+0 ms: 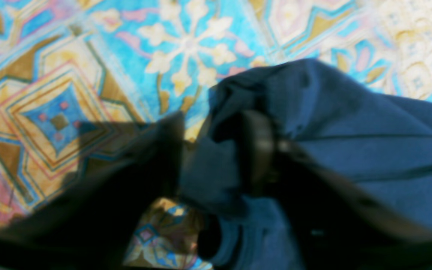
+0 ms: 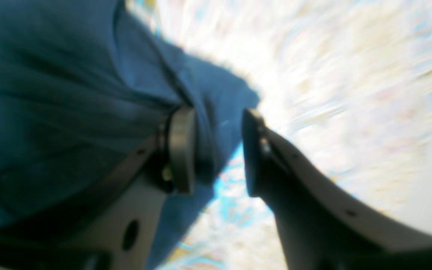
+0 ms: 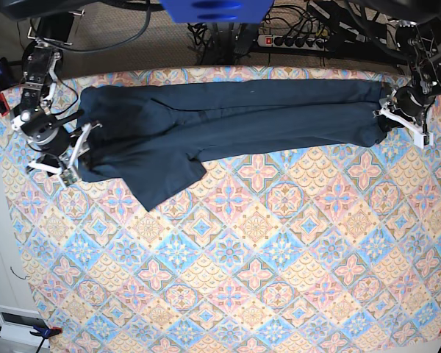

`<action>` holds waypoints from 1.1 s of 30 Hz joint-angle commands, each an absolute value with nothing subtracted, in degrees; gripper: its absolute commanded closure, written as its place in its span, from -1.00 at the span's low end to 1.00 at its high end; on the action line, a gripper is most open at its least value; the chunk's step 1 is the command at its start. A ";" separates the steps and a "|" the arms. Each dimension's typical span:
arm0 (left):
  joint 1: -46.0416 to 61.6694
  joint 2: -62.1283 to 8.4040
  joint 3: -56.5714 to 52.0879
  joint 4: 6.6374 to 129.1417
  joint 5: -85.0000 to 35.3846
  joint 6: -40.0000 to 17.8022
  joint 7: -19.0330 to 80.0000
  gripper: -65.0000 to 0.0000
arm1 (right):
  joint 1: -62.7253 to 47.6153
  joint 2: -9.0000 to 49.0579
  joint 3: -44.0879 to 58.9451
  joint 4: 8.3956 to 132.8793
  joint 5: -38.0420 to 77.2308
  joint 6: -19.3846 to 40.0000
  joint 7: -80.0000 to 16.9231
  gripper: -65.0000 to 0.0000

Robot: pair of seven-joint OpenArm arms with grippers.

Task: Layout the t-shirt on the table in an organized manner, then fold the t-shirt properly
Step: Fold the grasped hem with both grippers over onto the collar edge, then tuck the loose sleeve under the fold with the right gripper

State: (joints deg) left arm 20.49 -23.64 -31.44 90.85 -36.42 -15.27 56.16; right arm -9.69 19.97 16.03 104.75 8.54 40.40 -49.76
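The dark navy t-shirt (image 3: 228, 110) lies stretched in a long band across the back of the patterned table (image 3: 257, 279), with one flap hanging toward the front at the left. My right gripper (image 3: 77, 158) is at the shirt's left end and my left gripper (image 3: 400, 121) at its right end. In the left wrist view the left gripper (image 1: 216, 131) has its jaws apart, with bunched t-shirt (image 1: 369, 150) fabric loose between them above the table (image 1: 51, 93). In the right wrist view the right gripper (image 2: 216, 138) is also open, and the t-shirt (image 2: 51, 93) drapes over one finger (image 2: 182, 150).
A power strip (image 3: 298, 40) and cables lie on the floor behind the table's back edge. A blue fixture (image 3: 206, 9) hangs above the back middle. The table's left edge runs close to my right arm, with a clamp (image 3: 40, 332) at the front left corner.
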 commanded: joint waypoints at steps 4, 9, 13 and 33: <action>20.18 -23.43 -35.03 91.74 -38.55 -15.52 55.25 -0.19 | -8.57 20.62 16.57 108.44 8.57 40.00 -48.84 0.36; 19.91 -21.93 -42.95 91.47 -44.62 -15.60 60.44 -0.09 | -6.29 20.62 13.05 108.35 8.48 40.00 -50.86 0.36; 18.86 -21.93 -45.41 91.65 -46.02 -15.69 63.78 -0.09 | -4.44 20.62 12.70 108.35 8.40 40.00 -52.97 0.36; 16.92 -21.85 -45.41 91.74 -45.93 -15.69 63.96 -0.09 | 13.49 14.20 3.74 86.11 8.40 40.00 -54.64 0.35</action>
State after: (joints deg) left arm 17.06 -20.69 -44.93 90.74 -45.06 -15.29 64.93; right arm 11.07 13.56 3.49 84.16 7.29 40.27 -56.88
